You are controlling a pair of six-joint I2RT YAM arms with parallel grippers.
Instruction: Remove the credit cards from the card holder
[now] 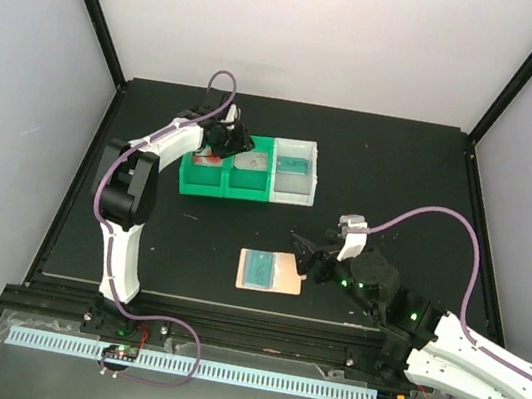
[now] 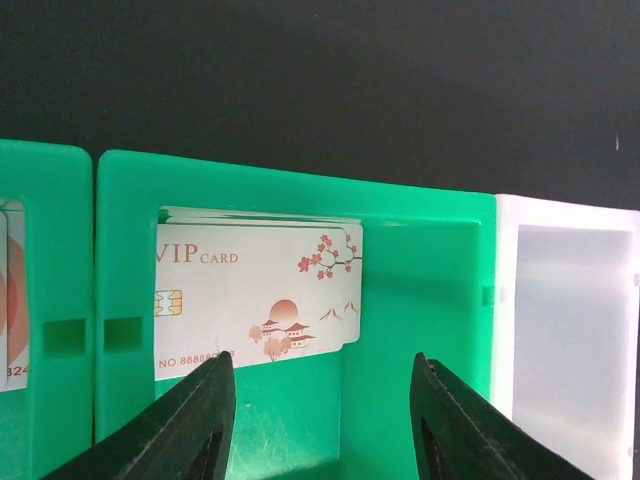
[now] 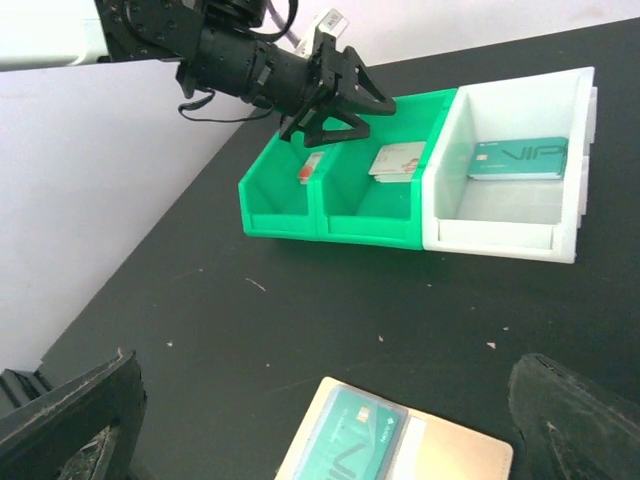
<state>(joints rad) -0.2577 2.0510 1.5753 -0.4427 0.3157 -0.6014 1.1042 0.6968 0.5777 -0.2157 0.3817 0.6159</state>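
- Right gripper [image 1: 301, 254] hangs nearest the bases with its jaws spread wide and nothing between them, well above the right end of the card holder [image 3: 455, 455]. It looks poised either to pin the holder or to draw from it.
- Flat on the black table [image 1: 401, 180] lies the card holder, tan face up, well short of the bins. One teal credit card [image 3: 345, 445] sits in its left half, so the task is not finished.
- That card lies in a clear plastic pocket, so a finger may have to push or pinch it out.
- Farther back stands the green-and-white bin tray [image 1: 205, 188], which seems to serve as the drop-off.
- Its white compartment holds another teal card [image 3: 520, 158], lying flat.
- In the middle green compartment rests a white VIP card [image 2: 255, 295], against the left wall. The left green compartment has a white-and-red card [image 3: 311, 170].
- Left gripper [image 1: 230, 141], farthest out, hovers above the middle compartment pointing down, jaws parted and empty, the white card directly below.
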